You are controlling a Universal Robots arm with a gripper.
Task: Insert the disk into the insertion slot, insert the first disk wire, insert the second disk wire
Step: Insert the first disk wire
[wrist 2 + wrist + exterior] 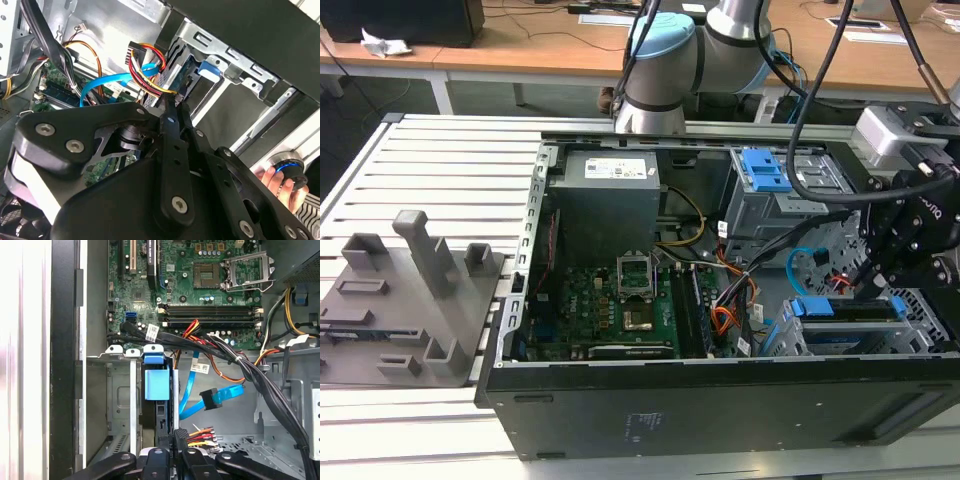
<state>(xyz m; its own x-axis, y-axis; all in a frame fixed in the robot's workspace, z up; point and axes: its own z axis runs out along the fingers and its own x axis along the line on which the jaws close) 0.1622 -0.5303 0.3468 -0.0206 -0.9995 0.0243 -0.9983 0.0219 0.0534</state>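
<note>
- Step in hand, as I judge it: seating the first disk wire [200,432], a red-yellow-black bundle, into the back edge of the disk [156,385]
- The disk, in its blue carrier, sits inside the insertion slot [120,395] of the silver cage at the corner of the open computer case [720,400]. That part looks done
- To do it well: square the plug to the disk's rear socket before pushing. Drive straight along the disk's long axis, not at a slant. Keep the bundle's slack off the cage wall so it does not drag the plug sideways
- Risk: the plug is keyed, so a tilted entry would likely jam or bend the socket lip. Ease off if it binds
- The blue flat cable [215,397], probably the other disk wire, hangs loose just beside the coloured bundle with its plug end free. It could snag, so keep clear of it
- Tool [174,436]: fingers pinched close together with almost no gap, clamped on what looks like the plug end of the coloured bundle. Wires fan out from the tips
- In the second wrist view the tool [169,102] points at the disk's rear edge, near it. Contact cannot be made out
- In the exterior view the tool [875,280] hangs just above the cage, over the disk [845,310]
- A person's hand [277,180] rests outside the case
</note>
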